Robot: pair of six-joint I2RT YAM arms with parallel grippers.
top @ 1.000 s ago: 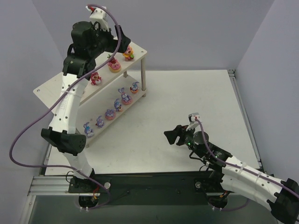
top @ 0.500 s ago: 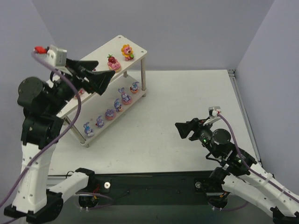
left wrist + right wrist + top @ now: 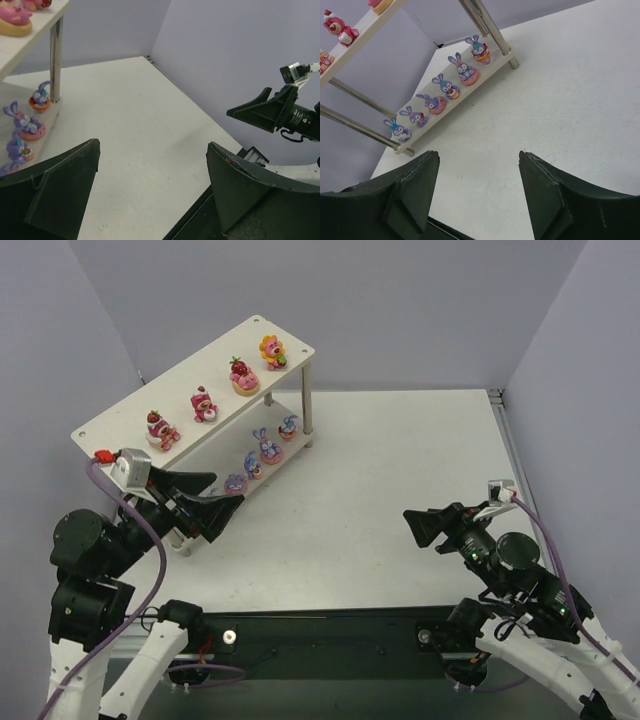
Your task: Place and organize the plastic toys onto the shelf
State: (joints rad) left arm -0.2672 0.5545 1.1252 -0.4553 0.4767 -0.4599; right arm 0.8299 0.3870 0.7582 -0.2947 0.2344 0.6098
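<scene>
The shelf (image 3: 112, 421) stands at the back left. Two red-pink bears (image 3: 203, 405), a pink strawberry cake and an orange flower figure (image 3: 273, 352) line its top board. Several purple bunnies (image 3: 268, 449) stand in a row on the lower board (image 3: 496, 60), and the right wrist view shows that row of bunnies (image 3: 465, 70) in full. My left gripper (image 3: 230, 492) is open and empty, high in front of the shelf's near end, and it hides the nearest bunnies from above. My right gripper (image 3: 412, 528) hangs open and empty over bare table at the right. The same empty jaws show for the left gripper (image 3: 152, 145) and the right gripper (image 3: 479, 155).
A thin metal leg (image 3: 55, 55) holds up the shelf's right end. The white table (image 3: 400, 460) runs between the shelf and the right arm (image 3: 295, 117). Purple walls close in the back and both sides. A black rail (image 3: 330, 625) edges the near side.
My left arm has swung back from above the shelf's top board to the near left. My right arm has pulled back to the right, its jaws a little wider.
</scene>
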